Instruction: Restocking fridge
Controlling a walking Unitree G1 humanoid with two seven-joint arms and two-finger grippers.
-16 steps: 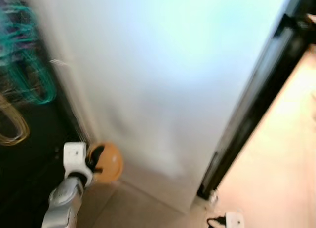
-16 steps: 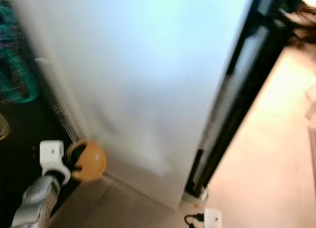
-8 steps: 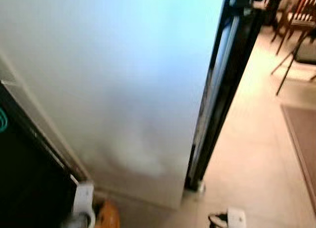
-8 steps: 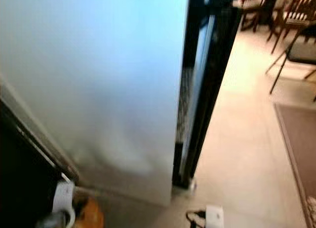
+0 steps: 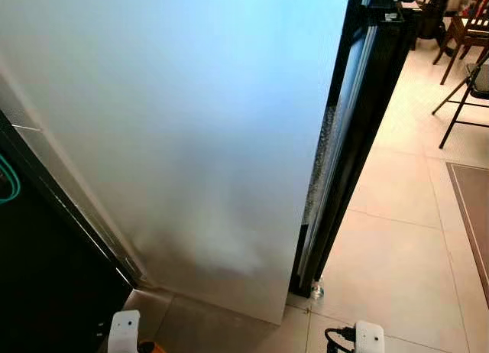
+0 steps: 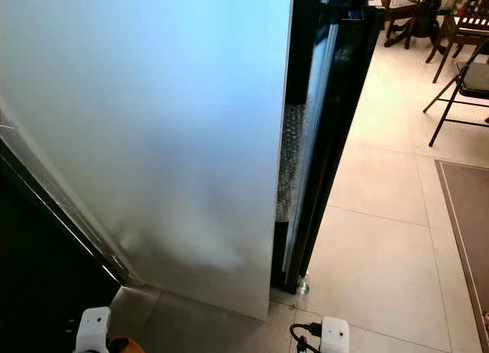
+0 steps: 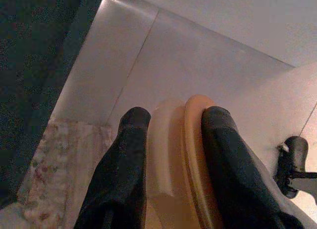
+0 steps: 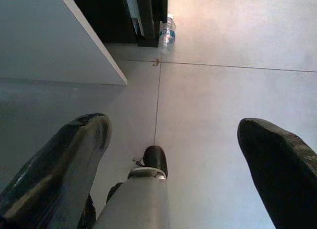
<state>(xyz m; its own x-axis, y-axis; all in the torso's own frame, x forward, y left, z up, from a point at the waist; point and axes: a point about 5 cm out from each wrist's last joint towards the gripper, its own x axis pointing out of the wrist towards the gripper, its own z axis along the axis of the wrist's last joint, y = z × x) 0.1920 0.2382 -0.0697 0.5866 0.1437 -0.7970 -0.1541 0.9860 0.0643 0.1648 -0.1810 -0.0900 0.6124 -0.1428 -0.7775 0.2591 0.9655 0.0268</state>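
I note pale floor tiles (image 5: 397, 238) ahead of me. A small water bottle (image 8: 167, 33) stands on them, just beside the foot of a dark frame (image 5: 348, 139). Wooden chairs (image 6: 462, 21) and a folding chair (image 5: 470, 89) stand well off. A brown rug (image 6: 462, 215) lies to my right.

No legible text, brand or number; label on water bottle (image 8: 167, 32) at fridge foot too small to read.
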